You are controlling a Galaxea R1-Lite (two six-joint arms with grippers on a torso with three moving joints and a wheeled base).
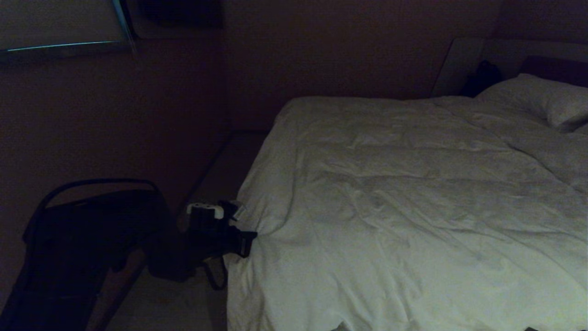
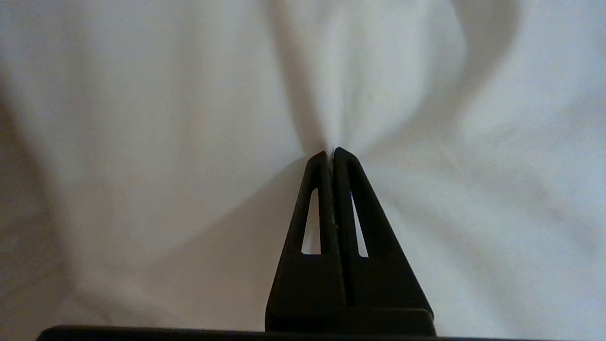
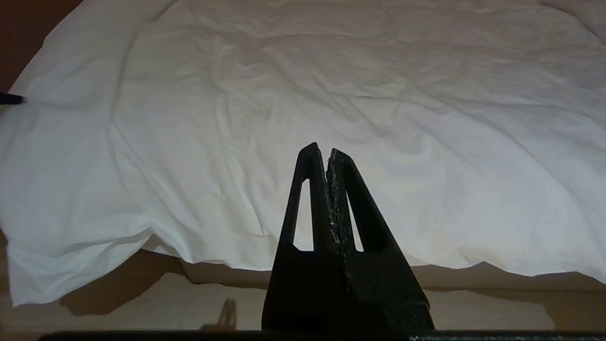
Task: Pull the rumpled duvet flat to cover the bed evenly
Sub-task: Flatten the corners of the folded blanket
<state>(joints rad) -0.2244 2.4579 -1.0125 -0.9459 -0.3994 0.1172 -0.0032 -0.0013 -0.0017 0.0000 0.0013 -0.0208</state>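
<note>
The white duvet point(image 1: 413, 197) lies spread over the bed point(image 1: 464, 55), creased, its near edge hanging down the side above the floor point(image 3: 142, 303). At the duvet's left edge the left hand point(image 1: 243, 241) is closed on a pinch of the cloth, and folds fan out from its fingertips point(image 2: 326, 158). The right hand point(image 3: 321, 151) hangs closed and empty over the duvet's near edge. A pillow point(image 1: 542, 99) rests by the headboard.

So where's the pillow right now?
In the head view the pillow lies at the far right end of the bed, just past the duvet's top edge and against the dark headboard.
</note>
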